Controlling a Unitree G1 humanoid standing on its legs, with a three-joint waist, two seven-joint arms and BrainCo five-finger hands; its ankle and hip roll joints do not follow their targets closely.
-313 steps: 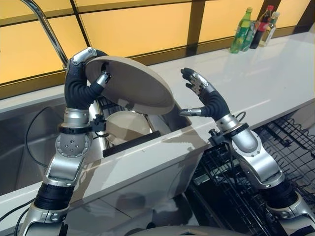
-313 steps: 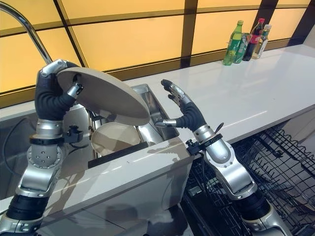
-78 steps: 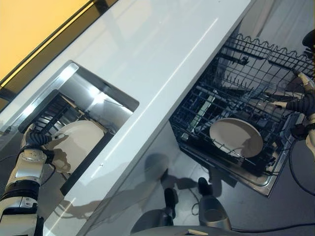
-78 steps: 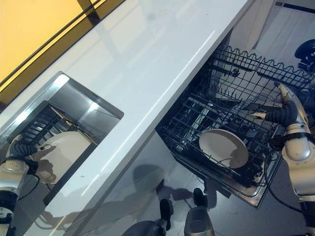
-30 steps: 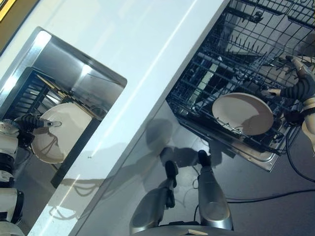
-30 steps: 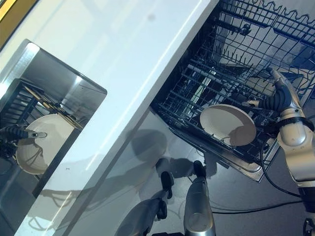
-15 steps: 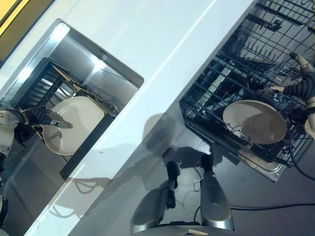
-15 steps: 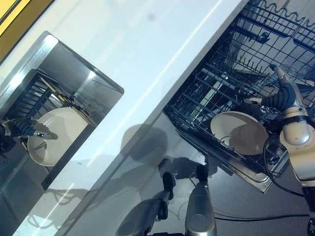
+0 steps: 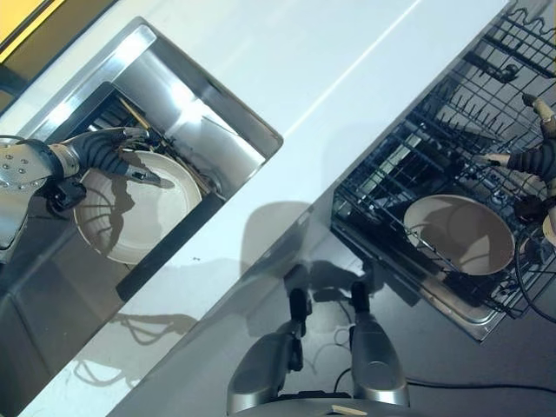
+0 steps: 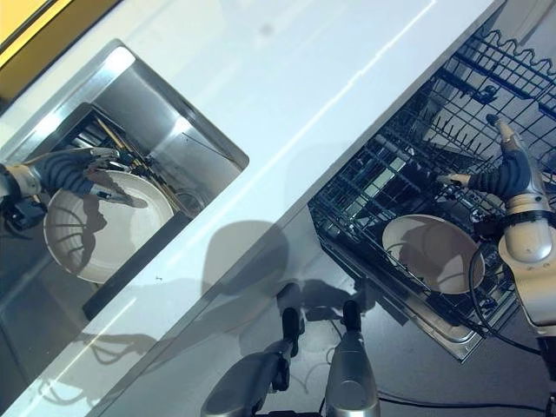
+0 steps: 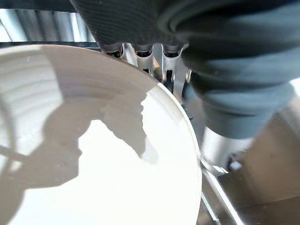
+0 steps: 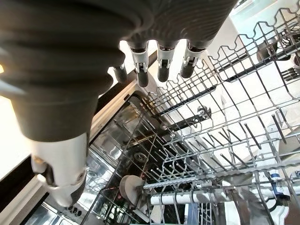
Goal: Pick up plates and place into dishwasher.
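Reaching my left hand over the far rim of the sink plate, fingers straight, right hand spread above the rack plate.

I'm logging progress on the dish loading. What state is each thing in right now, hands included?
Plate in sink: lying in the basin, not lifted.
Plate in rack: loaded, leaning in the lower rack.
Rack: pulled out, mostly unfilled.
Left hand: open, fingers reaching over the sink plate's rim.
Right hand: open, holding nothing, over the rack.
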